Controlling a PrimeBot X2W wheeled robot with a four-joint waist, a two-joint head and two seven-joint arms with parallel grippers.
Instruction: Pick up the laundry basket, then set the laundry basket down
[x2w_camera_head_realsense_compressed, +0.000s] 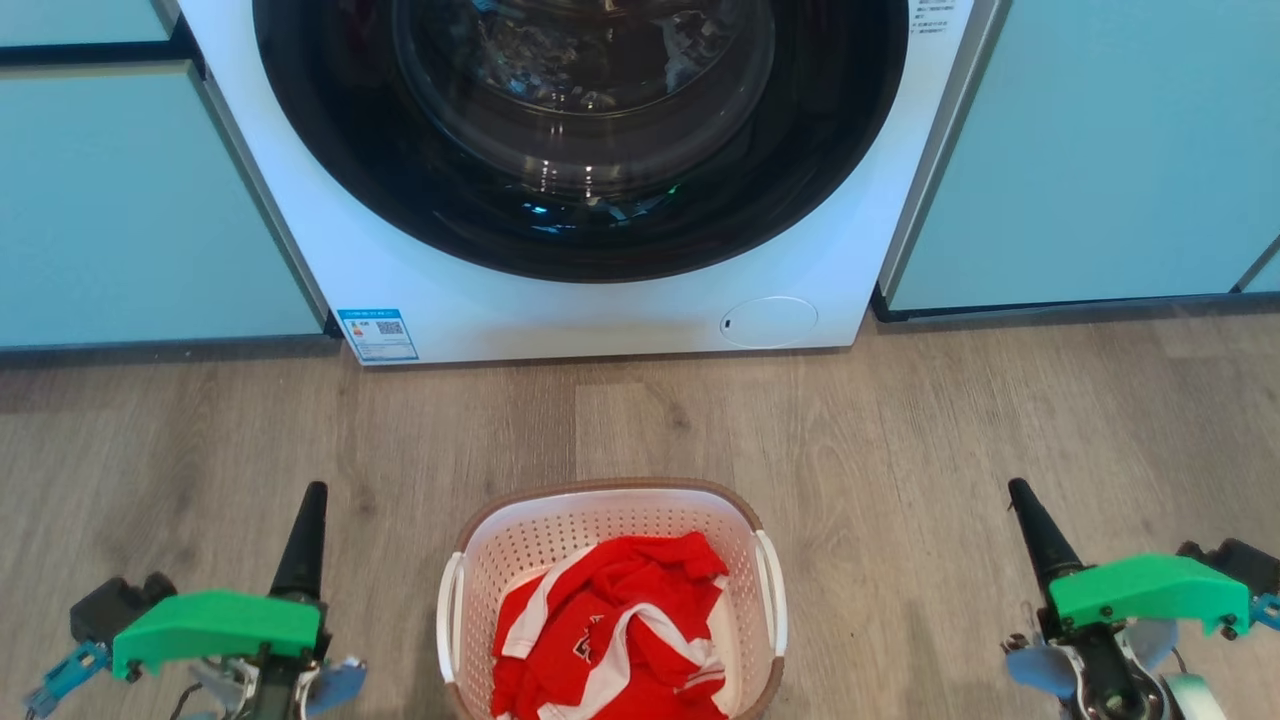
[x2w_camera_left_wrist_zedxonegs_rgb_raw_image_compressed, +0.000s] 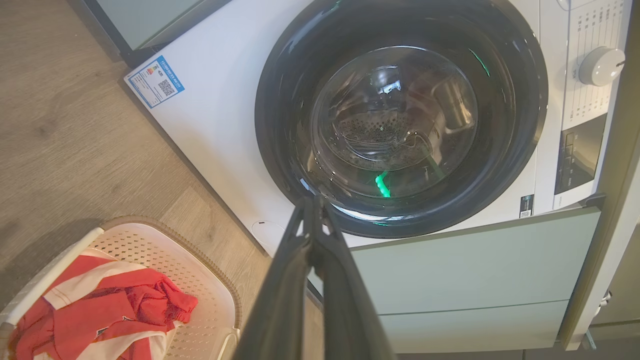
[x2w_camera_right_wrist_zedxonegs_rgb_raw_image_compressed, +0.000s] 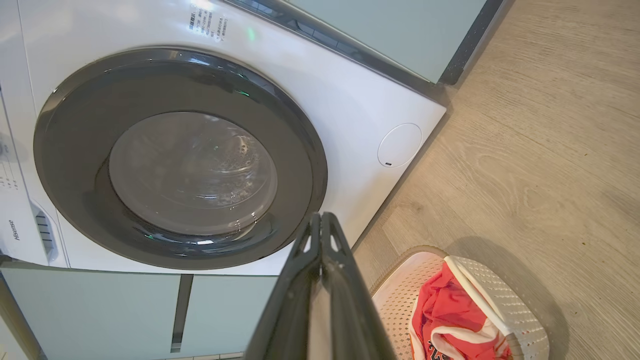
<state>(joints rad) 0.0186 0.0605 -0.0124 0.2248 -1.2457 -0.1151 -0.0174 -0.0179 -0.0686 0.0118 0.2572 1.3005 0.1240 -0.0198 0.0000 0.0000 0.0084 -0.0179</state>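
Farthest out from the washer (x2w_camera_head_realsense_compressed: 600, 315), the left gripper (x2w_camera_head_realsense_compressed: 314, 492) and right gripper (x2w_camera_head_realsense_compressed: 1019, 488) hang over the floor (x2w_camera_head_realsense_compressed: 900, 420), each with its long dark fingers pressed together on nothing. Closer in, centred before the washer's round dark glass door and well apart from it, stands the laundry basket (x2w_camera_head_realsense_compressed: 600, 527). It is stiff perforated white plastic with a brown rim, probably light with only a soft red-and-white garment (x2w_camera_head_realsense_compressed: 610, 630) inside. The two smooth white side handles (x2w_camera_head_realsense_compressed: 772, 590) look the places to grip.

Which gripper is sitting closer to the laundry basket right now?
The left gripper: in the head view less bare floor lies between it and the laundry basket than between the right gripper and the basket. Both are shut, touching nothing.
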